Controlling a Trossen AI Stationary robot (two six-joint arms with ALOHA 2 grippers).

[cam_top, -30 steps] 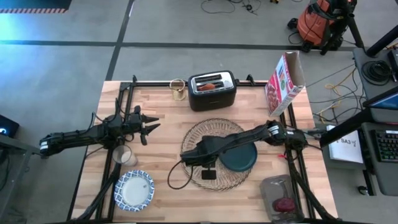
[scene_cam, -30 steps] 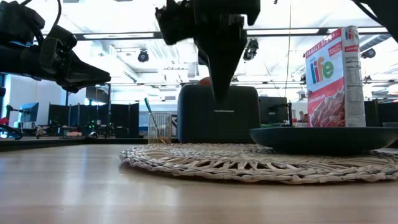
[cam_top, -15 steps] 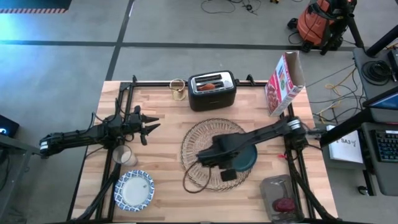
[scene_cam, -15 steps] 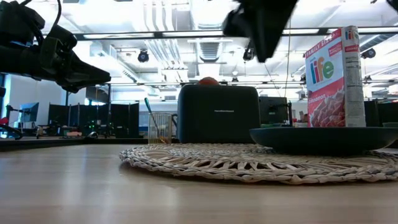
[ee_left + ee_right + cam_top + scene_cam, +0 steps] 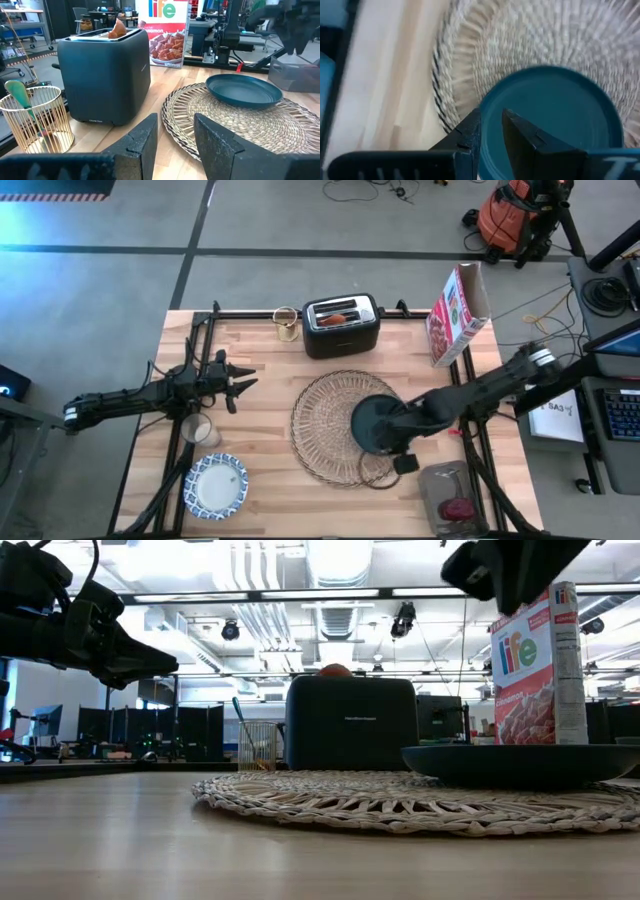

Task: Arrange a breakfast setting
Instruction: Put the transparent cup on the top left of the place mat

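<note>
1. Right gripper (image 5: 392,432): hovered over the near right part of the dark teal plate (image 5: 372,420), on an arm reaching in from the desk's right edge. In the right wrist view, fingers (image 5: 520,137) narrowly parted above the plate's surface, with nothing between them.
2. Left gripper (image 5: 240,385): hung above the left side of the desk (image 5: 260,430), well apart from the setting. Fingers spread, holding nothing, pointed toward the centre.
3. Dark teal plate: rested flat on the right half of the woven straw placemat (image 5: 325,425), its right rim close to the mat's edge.
4. Woven straw placemat: lay flat at the centre of the desk, just near of the toaster (image 5: 342,327).
5. Blue-and-white patterned bowl (image 5: 217,486): stood at the near left corner, off the mat.
6. Small clear glass (image 5: 197,429): stood upright just far of the bowl, near the left arm, also off the mat.
7. Brown pastry (image 5: 117,29): sat in a slot of the toaster, top poking out; shape not clear.
8. Toaster: stood at the far edge, centre.
9. Wire utensil holder (image 5: 286,323): stood just left of the toaster.
10. Cereal box (image 5: 455,315): stood upright at the far right corner.
11. Clear container (image 5: 450,485): lay at the near right corner, something red inside.
</note>
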